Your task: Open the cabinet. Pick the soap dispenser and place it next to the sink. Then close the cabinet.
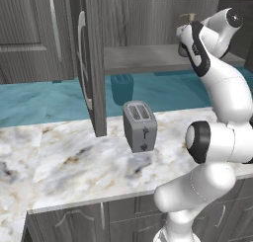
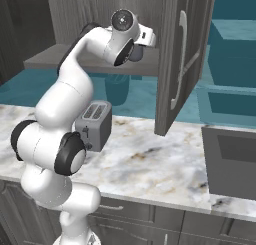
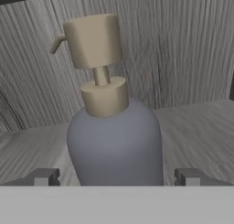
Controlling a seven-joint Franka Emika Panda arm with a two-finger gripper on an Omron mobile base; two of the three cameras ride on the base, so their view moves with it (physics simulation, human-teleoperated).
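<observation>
The soap dispenser [image 3: 114,145] is a grey-blue bottle with a tan pump head and stands upright on the cabinet shelf [image 1: 143,56]. My gripper [image 3: 116,177] is open, with one fingertip [image 3: 43,176] on each side of the bottle's lower body and not pressing on it. From the left base view only the pump top of the dispenser [image 1: 187,18] peeks out above my wrist. Both doors of the cabinet stand swung out, the left door [image 1: 91,63] and the right door [image 2: 182,59]. The dark sink [image 2: 235,149] lies in the worktop at far right.
A grey two-slot toaster [image 1: 140,125] stands on the marble counter [image 1: 74,162] below the shelf, beside my arm. The toaster's teal reflection shows in the back wall. The open doors jut out over the counter on both sides of the arm.
</observation>
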